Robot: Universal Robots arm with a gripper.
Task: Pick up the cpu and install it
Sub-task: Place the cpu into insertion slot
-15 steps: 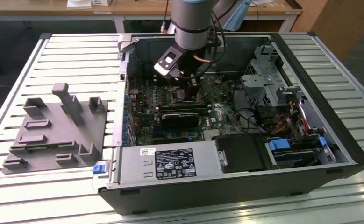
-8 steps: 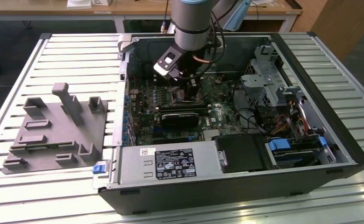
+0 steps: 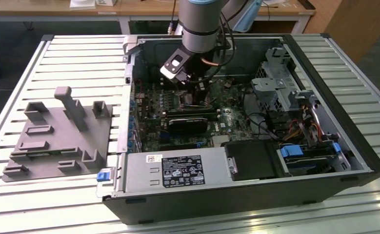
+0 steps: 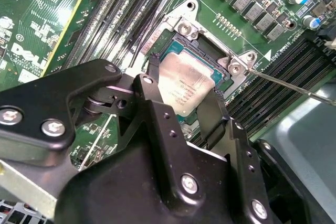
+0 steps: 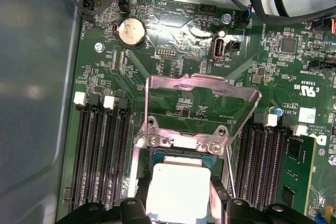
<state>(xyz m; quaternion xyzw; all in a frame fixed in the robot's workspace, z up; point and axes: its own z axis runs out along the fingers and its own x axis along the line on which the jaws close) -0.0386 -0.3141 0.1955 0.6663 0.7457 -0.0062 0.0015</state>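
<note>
Inside the open computer case (image 3: 196, 204), the open jaws surround the cpu (image 4: 186, 82) in the socket (image 4: 203, 49).

Slatted metal worktop (image 3: 79, 58): grey fixture (image 3: 47, 141) on the exterior view's left, open PC case (image 3: 242, 195) just beside it.

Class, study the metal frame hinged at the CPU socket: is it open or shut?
Open. In the first wrist view the metal frame is swung back clear of the cpu, whose silver top lies uncovered.

Arm (image 3: 199, 19) pointing down, jaws open around cpu (image 4: 184, 82)
</note>
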